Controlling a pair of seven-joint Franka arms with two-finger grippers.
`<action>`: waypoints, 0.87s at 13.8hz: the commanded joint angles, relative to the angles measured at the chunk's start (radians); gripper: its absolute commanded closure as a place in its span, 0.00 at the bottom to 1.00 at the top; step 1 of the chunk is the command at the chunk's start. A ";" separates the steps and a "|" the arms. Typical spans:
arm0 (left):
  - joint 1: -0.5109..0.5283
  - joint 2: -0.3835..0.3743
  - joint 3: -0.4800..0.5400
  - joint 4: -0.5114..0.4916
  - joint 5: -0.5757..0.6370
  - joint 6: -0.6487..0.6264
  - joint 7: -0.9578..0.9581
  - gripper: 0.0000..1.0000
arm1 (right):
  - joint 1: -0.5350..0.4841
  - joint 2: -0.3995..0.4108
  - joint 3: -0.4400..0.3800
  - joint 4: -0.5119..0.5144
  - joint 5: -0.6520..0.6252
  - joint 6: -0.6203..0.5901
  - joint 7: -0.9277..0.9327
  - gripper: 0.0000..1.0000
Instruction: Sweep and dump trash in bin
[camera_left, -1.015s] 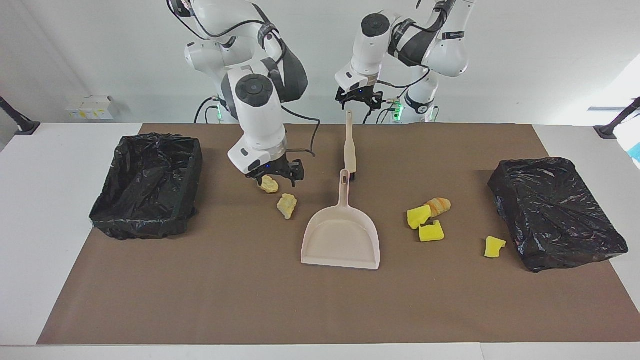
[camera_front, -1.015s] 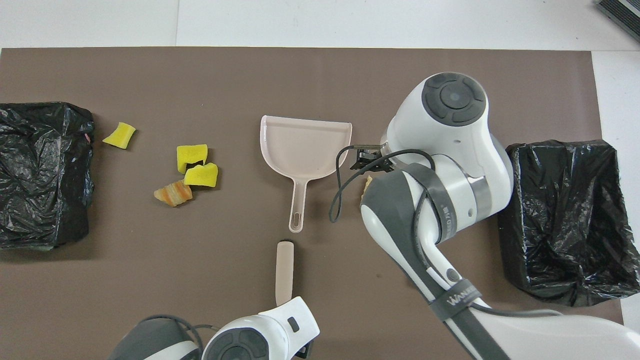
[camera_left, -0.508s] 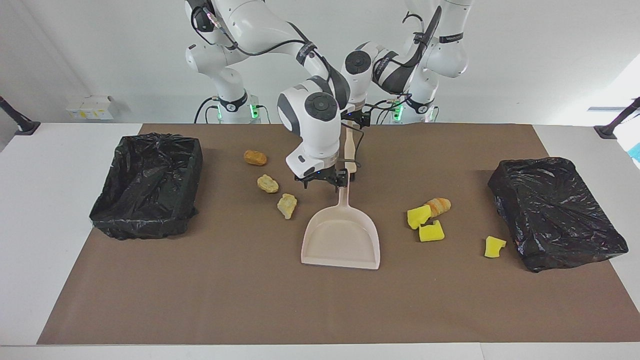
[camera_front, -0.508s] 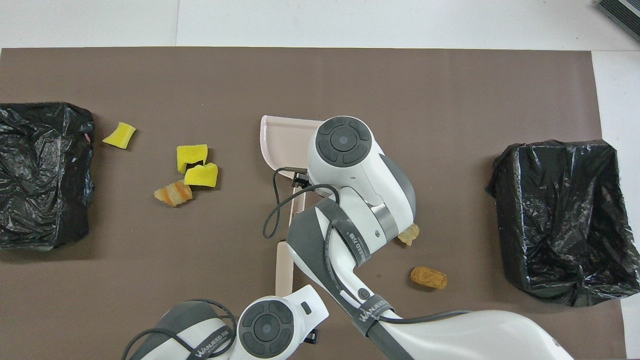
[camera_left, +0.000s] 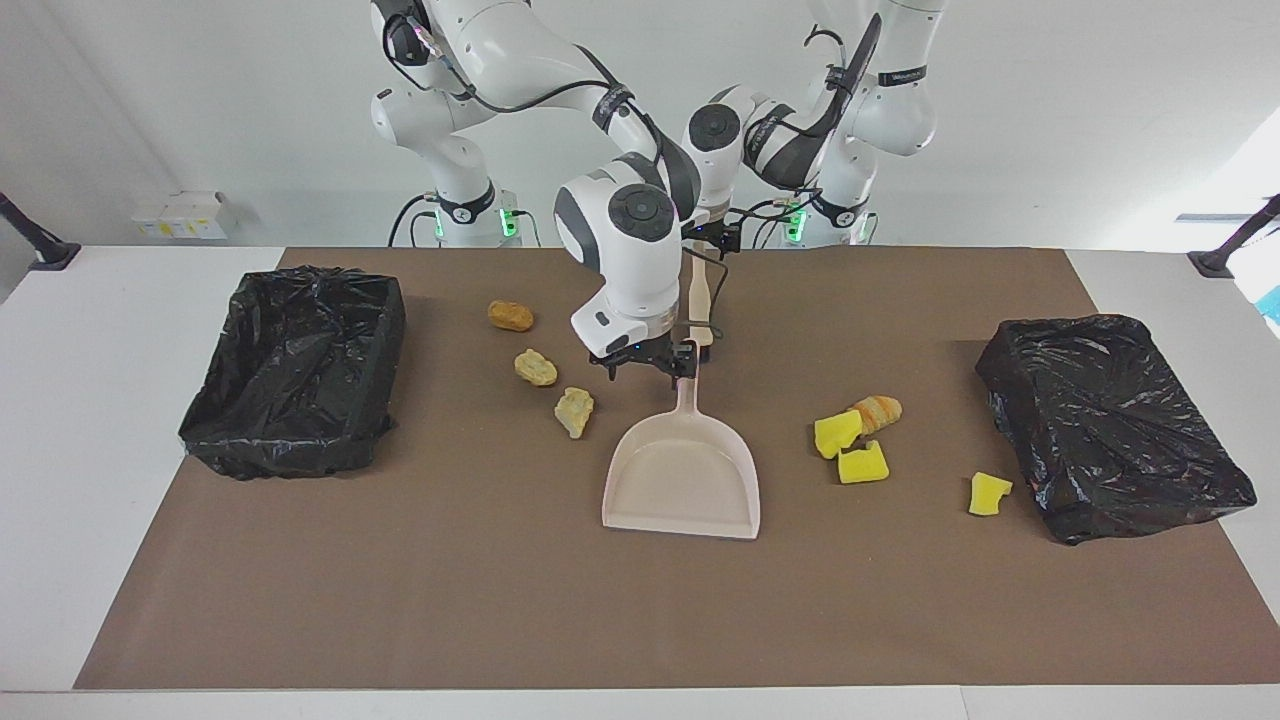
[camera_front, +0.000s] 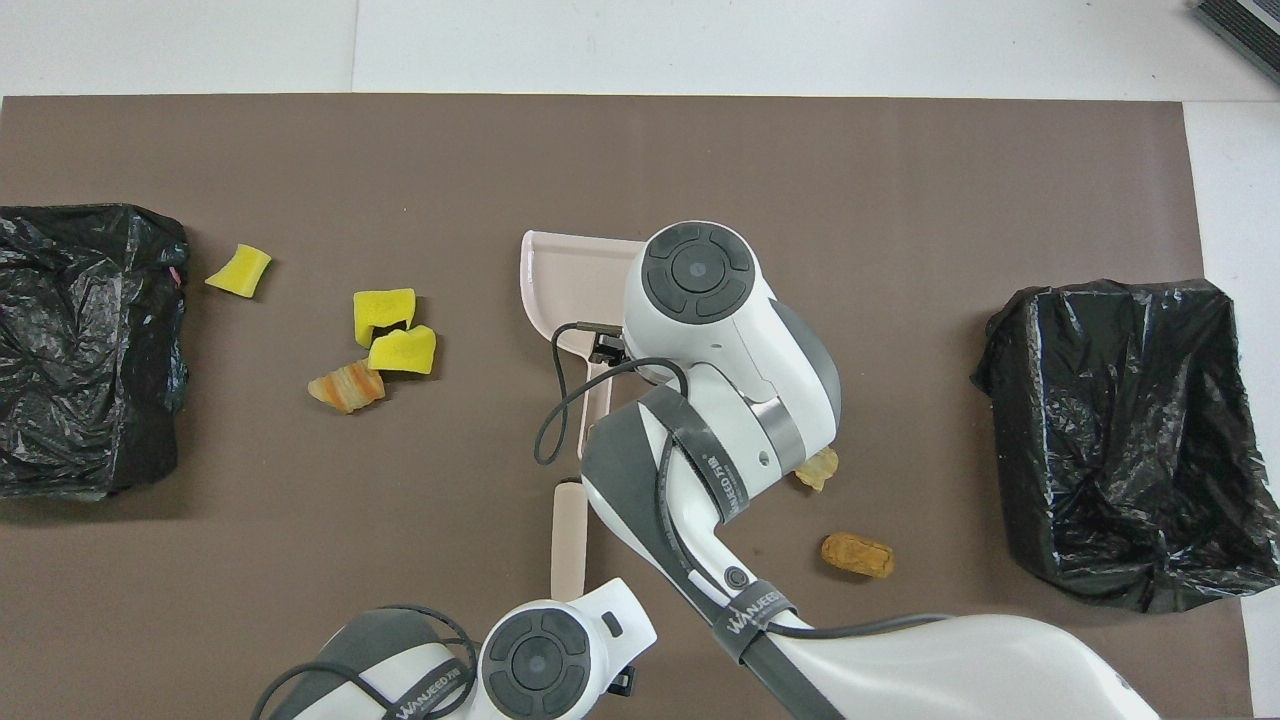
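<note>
Brown mat (camera_left: 500, 600) covers the table. Open bin (camera_left: 295, 365) sits empty; three bread lumps (camera_left: 536, 367) beside it. Right gripper (camera_left: 648, 360), jaws open, hovers over dustpan (camera_left: 683, 470) handle. Left gripper (camera_left: 712, 238), open, over brush (camera_left: 699, 300). Sponges (camera_left: 850, 448) remain unswept; nothing binned yet.

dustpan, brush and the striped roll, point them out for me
dustpan (camera_left: 680, 475): facing view, on the bare floor of its pan.
brush (camera_front: 568, 540): overhead view, on the middle of its beige handle.
striped roll (camera_left: 878, 410): facing view, on the middle of its banded top.
</note>
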 joint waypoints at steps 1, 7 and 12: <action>-0.044 -0.016 0.017 -0.041 -0.016 0.035 -0.010 0.09 | -0.010 0.006 0.006 0.008 -0.006 0.003 -0.003 0.00; -0.046 -0.014 0.018 -0.032 -0.016 0.017 -0.001 1.00 | -0.008 0.008 0.006 0.005 -0.006 0.003 -0.005 0.00; -0.009 -0.049 0.029 0.046 -0.013 -0.164 -0.021 1.00 | -0.002 0.006 0.008 0.003 -0.002 0.003 0.003 0.00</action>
